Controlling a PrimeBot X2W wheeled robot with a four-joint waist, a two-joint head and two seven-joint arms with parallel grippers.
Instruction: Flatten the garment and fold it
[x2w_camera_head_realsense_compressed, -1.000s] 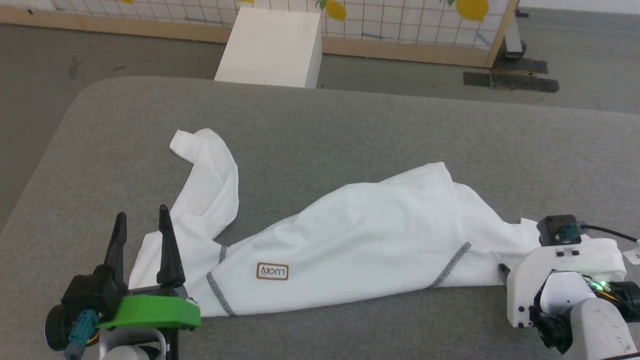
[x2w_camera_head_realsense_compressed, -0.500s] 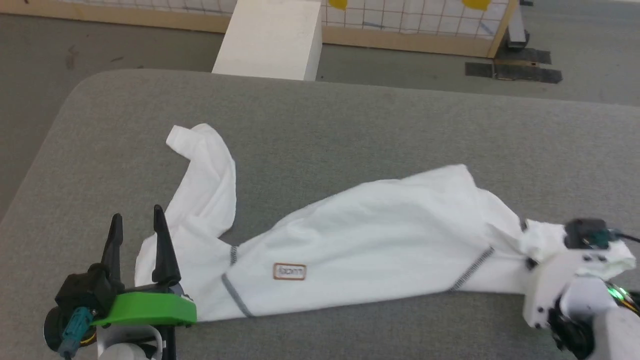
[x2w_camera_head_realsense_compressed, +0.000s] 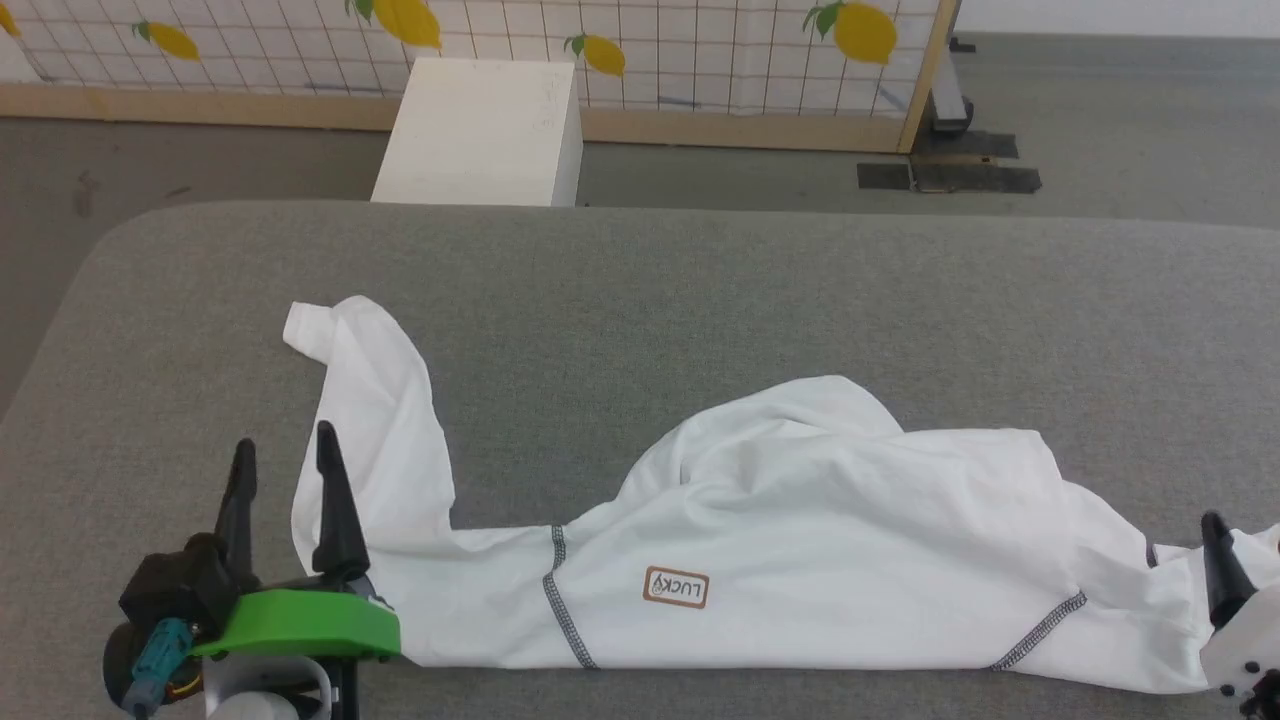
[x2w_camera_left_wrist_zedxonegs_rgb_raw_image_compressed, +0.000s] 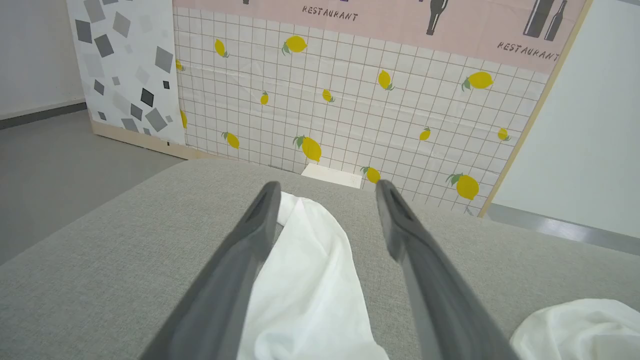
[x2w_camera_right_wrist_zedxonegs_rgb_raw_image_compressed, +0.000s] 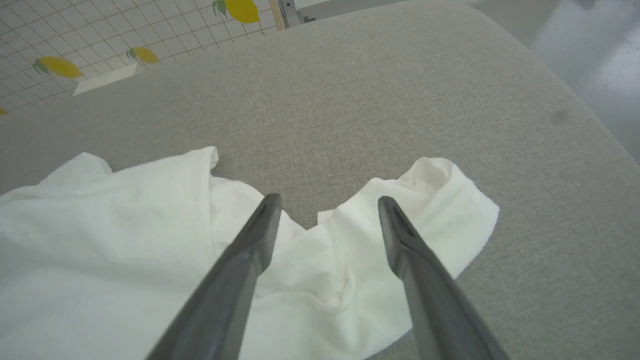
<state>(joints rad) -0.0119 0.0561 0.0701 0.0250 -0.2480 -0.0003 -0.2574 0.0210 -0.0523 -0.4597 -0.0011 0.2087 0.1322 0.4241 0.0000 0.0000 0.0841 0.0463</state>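
The garment (x2w_camera_head_realsense_compressed: 800, 540), a white shirt with grey zigzag seams and a brown-bordered "LUCKY" patch (x2w_camera_head_realsense_compressed: 676, 587), lies rumpled along the near side of the grey table (x2w_camera_head_realsense_compressed: 700, 280). One sleeve (x2w_camera_head_realsense_compressed: 375, 400) runs toward the far left. My left gripper (x2w_camera_head_realsense_compressed: 283, 437) stands open at the lower left, its fingers raised well above the table with nothing pinched. At the lower right, one dark finger (x2w_camera_head_realsense_compressed: 1222, 575) of my right gripper shows over the garment's right end. In the right wrist view my right gripper (x2w_camera_right_wrist_zedxonegs_rgb_raw_image_compressed: 328, 201) is open just above the crumpled other sleeve (x2w_camera_right_wrist_zedxonegs_rgb_raw_image_compressed: 430, 210).
A rigid white box (x2w_camera_head_realsense_compressed: 480, 135) stands on the floor beyond the table's far edge. Behind it is a lemon-patterned grid partition (x2w_camera_head_realsense_compressed: 700, 50) on a wooden base. The table's far left corner (x2w_camera_head_realsense_compressed: 110, 240) is rounded. Bare grey table surface stretches beyond the garment.
My right gripper has let go of the garment's right end, which it held bunched, and moved toward the lower right. The garment has been drawn rightward and has settled. The head camera has shifted.
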